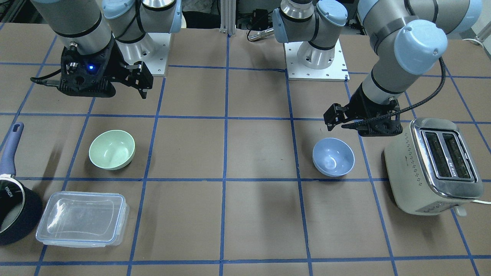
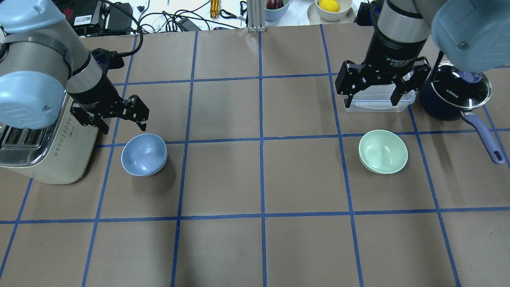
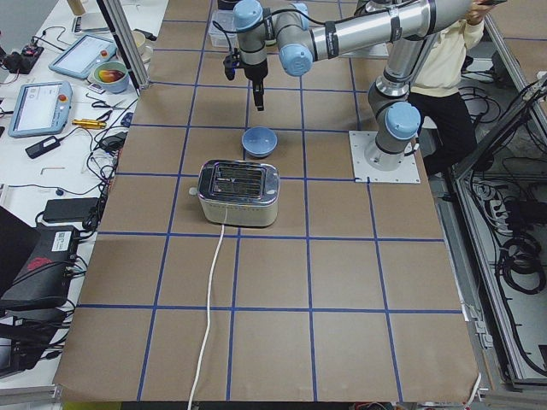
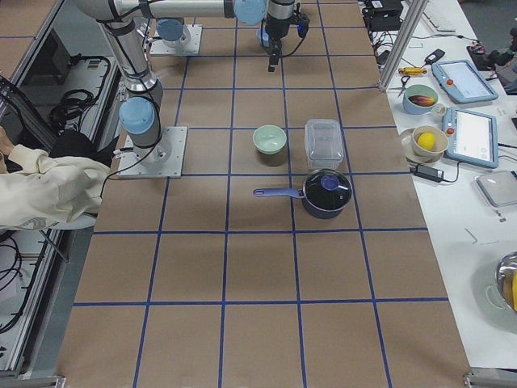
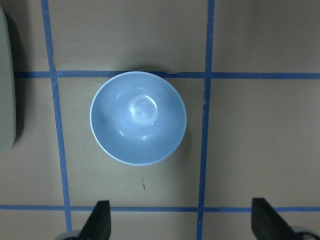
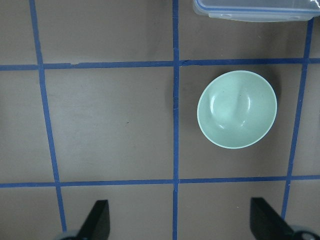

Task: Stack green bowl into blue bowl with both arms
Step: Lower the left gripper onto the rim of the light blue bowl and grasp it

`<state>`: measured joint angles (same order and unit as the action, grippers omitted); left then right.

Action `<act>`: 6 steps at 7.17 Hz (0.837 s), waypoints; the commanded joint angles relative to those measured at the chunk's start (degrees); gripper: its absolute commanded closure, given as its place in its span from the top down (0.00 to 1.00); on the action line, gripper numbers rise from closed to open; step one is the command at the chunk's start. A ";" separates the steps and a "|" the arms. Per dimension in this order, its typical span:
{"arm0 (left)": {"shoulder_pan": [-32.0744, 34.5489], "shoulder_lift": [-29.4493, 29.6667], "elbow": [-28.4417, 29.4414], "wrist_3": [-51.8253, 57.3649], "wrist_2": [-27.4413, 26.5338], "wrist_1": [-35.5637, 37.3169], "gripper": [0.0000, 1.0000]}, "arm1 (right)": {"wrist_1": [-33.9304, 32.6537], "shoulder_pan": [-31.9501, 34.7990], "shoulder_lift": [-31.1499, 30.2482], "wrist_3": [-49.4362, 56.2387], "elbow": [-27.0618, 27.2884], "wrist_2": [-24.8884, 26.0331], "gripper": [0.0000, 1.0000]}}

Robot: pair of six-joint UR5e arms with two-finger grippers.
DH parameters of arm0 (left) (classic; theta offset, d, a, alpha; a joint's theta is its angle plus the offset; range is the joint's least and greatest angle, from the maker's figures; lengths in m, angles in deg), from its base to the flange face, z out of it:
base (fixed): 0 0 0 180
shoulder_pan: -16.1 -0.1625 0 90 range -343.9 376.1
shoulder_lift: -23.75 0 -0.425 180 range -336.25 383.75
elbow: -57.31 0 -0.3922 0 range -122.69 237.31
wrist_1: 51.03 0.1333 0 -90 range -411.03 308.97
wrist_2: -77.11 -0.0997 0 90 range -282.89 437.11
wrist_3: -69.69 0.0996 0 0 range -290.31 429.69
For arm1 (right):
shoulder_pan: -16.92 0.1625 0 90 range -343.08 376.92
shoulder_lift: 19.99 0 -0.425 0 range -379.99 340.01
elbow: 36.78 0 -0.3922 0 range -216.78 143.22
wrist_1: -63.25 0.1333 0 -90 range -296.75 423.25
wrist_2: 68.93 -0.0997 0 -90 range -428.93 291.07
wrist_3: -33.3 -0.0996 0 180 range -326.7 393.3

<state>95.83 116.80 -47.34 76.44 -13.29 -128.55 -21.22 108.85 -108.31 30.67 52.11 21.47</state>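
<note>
The green bowl (image 2: 383, 151) sits upright and empty on the table on my right side; it also shows in the front view (image 1: 112, 149) and the right wrist view (image 6: 237, 109). The blue bowl (image 2: 144, 154) sits upright and empty on my left side, also in the front view (image 1: 333, 157) and the left wrist view (image 5: 138, 118). My left gripper (image 2: 124, 128) is open and empty, held above the table just behind the blue bowl. My right gripper (image 2: 371, 103) is open and empty, held above the table behind the green bowl.
A cream toaster (image 2: 40, 147) stands close to the blue bowl's left. A clear lidded plastic container (image 2: 378, 99) and a dark pot with a purple handle (image 2: 454, 95) stand just beyond the green bowl. Brown table paper with a blue tape grid lies between the bowls.
</note>
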 commanded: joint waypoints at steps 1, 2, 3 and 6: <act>-3.96 2.21 -3.72 0.37 -0.05 4.49 1.00 | 0.00 0.00 0.09 -0.01 0.06 0.04 1.00; -4.49 4.31 -4.16 0.02 -0.31 6.49 1.00 | 0.00 0.00 0.09 -0.01 0.23 0.04 1.00; -4.76 5.64 -4.77 -0.07 -0.48 8.16 1.00 | 0.00 0.00 0.09 -0.01 0.32 0.04 1.00; -6.34 9.51 -5.65 -0.07 -0.57 10.81 1.00 | -0.09 0.00 0.09 -0.01 0.32 0.31 1.00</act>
<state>89.92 124.90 -52.45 76.44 -13.79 -118.56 -21.29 108.85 -108.23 30.66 52.40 21.72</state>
